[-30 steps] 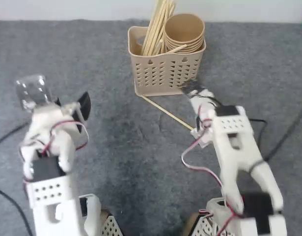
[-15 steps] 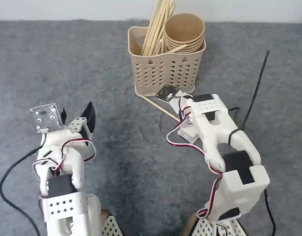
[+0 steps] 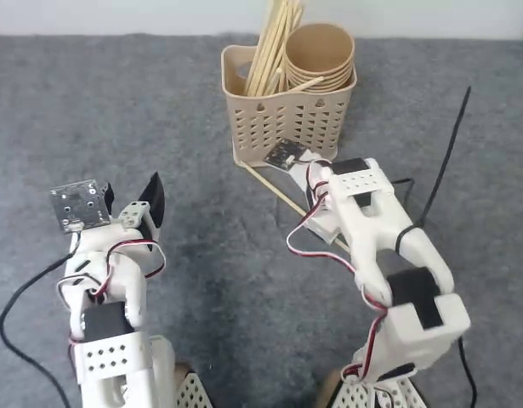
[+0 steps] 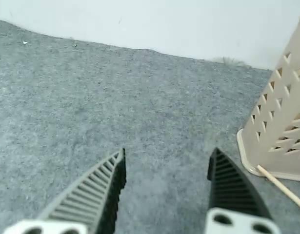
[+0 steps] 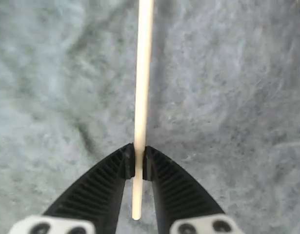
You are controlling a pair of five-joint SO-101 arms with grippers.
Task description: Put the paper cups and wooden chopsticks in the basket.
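1. Your R gripper [image 5: 139, 163]: jaws pinched onto one loose wooden chopstick [image 5: 142, 73]. A short stub sticks out behind the tips; the rest runs straight fwd from them.
2. That stick's far end sits at the foot of the basket [image 3: 282, 127], just ahead of the R gripper. It runs low along the grey carpet [image 3: 184, 102]; can't tell if the gripped end is lifted.
3. Basket is upright, contents:
   - nested stack of paper cups [image 3: 321, 51] on the R gripper's side;
   - chopstick bundle [image 3: 274, 42] beside the cups, leaning, ends poking well above the rim.
4. Your L gripper [image 4: 168, 153]: jaws spread wide, nothing between them, held well above bare carpet. The basket is ahead of it, off toward the R arm, well apart.
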